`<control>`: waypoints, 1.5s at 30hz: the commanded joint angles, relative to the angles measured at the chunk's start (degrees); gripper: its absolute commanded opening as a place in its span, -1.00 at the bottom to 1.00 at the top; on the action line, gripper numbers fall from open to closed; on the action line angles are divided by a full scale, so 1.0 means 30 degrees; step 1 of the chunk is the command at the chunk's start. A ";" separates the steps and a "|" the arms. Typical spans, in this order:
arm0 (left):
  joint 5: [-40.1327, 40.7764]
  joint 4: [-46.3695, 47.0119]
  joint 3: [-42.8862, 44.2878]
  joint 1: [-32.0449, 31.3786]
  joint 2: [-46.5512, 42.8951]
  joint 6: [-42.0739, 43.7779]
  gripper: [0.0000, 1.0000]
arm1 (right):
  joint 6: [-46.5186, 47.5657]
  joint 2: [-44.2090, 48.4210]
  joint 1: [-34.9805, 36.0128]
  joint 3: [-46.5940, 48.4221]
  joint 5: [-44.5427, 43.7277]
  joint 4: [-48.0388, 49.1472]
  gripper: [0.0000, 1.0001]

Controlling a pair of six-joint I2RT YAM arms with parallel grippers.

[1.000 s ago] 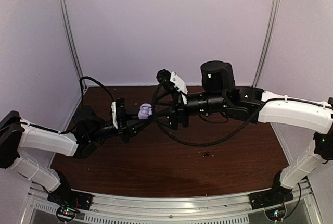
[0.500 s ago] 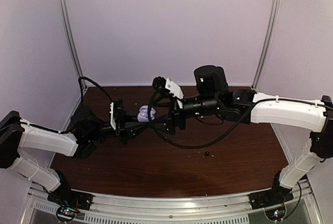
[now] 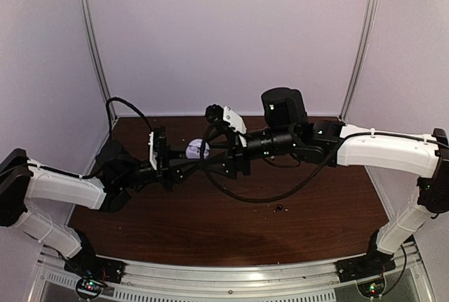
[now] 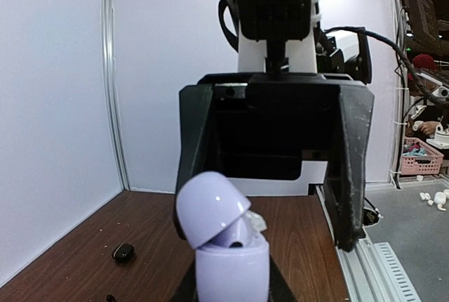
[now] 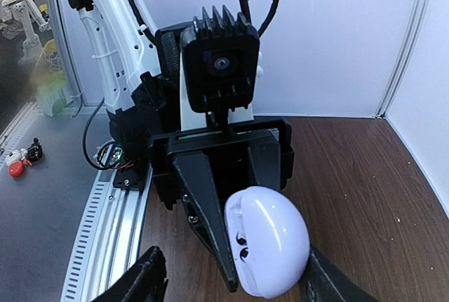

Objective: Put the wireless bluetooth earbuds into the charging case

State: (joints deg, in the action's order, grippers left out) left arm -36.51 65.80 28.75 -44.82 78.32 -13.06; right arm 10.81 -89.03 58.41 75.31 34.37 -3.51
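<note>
My left gripper (image 4: 231, 292) is shut on the base of the lilac charging case (image 4: 232, 263), holding it upright above the table. The case's domed lid (image 4: 209, 208) is hinged open and tilted left. A pale lilac-white earbud (image 4: 242, 234) sits in the case under the lid. My right gripper (image 5: 235, 286) faces the left one, open, its fingers (image 5: 142, 281) on either side of the lid (image 5: 268, 249); the left finger stands well apart from it. A black earbud (image 4: 123, 251) lies on the table. In the top view the case (image 3: 197, 149) hangs between both grippers.
The brown table (image 3: 210, 225) has a few small dark specks (image 3: 279, 208) toward the front right. A metal rail (image 3: 231, 274) runs along the near edge. White walls stand behind and at both sides. A black cable (image 3: 238, 191) loops under the right wrist.
My right arm has moved down slightly, keeping its fingers near the case. The left gripper has risen slightly with the case, whose lid now faces the top camera.
</note>
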 commanded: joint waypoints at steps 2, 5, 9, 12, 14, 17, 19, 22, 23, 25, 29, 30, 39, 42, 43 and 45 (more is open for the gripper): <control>0.1741 0.0032 0.0765 0.0426 0.0267 -0.1447 -1.00 | 0.0694 0.0692 0.0626 -0.0312 0.0606 -0.0239 0.25; 0.1764 -0.0158 0.0895 0.0553 0.0331 -0.1719 -1.00 | 0.0889 0.0699 0.0769 -0.0307 0.0442 -0.0502 0.20; 0.1748 -0.0619 0.1198 0.0584 0.0348 -0.1766 -1.00 | 0.1494 0.0131 0.1034 -0.0010 -0.0276 -0.1291 0.13; 0.1969 -0.1097 0.1512 0.0584 0.0376 -0.1968 -1.00 | 0.2223 -0.0061 0.1612 0.0355 -0.1552 -0.1934 0.13; 0.2288 -0.1566 0.1722 0.0584 0.0434 -0.2205 -1.00 | 0.2932 -0.0185 0.2123 0.0611 -0.2842 -0.2474 0.13; 0.2651 -0.1705 0.1823 0.0584 0.0435 -0.2700 -1.00 | 0.3895 -0.0362 0.2846 0.0736 -0.5031 -0.2989 0.12; 0.2834 -0.1808 0.1936 0.0584 0.0460 -0.3172 -1.00 | 0.4325 -0.0424 0.3164 0.0601 -0.6062 -0.3009 0.10; 0.2936 -0.2045 0.2167 0.0598 0.0450 -0.3926 -1.00 | 0.4853 -0.0590 0.3509 0.0533 -0.7358 -0.3183 0.07; 0.2941 -0.2155 0.2252 0.0586 0.0411 -0.4138 -1.00 | 0.5156 -0.0648 0.3726 0.0507 -0.8007 -0.3257 0.06; 0.2997 -0.2339 0.2449 0.0584 0.0384 -0.4564 -1.00 | 0.5815 -0.0917 0.4232 0.0523 -0.9615 -0.3428 0.07; 0.2822 -0.2125 0.2595 0.0584 0.0528 -0.5341 -1.00 | 0.6271 -0.1177 0.4841 0.0218 -1.0845 -0.3071 0.15; 0.2649 -0.2062 0.2617 0.0584 0.0597 -0.5424 -1.00 | 0.6248 -0.1110 0.4845 0.0086 -1.1021 -0.2876 0.16; 0.1739 -0.2043 0.2523 0.0584 0.0552 -0.5260 -1.00 | 0.5624 0.0272 0.4630 -0.1126 -1.2801 -0.0919 0.38; 0.2006 -0.2844 0.2544 0.0584 0.0454 -0.4861 -1.00 | 0.4499 0.1246 0.3816 -0.1605 -1.1551 0.0031 0.55; 0.2177 -0.3009 0.2530 0.0584 0.0419 -0.4756 -1.00 | 0.4185 0.1500 0.3549 -0.1694 -1.1300 0.0247 0.59; 0.2538 -0.2941 0.2358 0.0584 0.0272 -0.4736 -1.00 | 0.3826 0.1933 0.3320 -0.1899 -1.1139 0.0709 0.62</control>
State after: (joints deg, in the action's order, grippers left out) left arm -34.68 55.16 33.63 -44.07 79.83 -26.72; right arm 25.41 -87.44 69.04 71.18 -4.89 -4.40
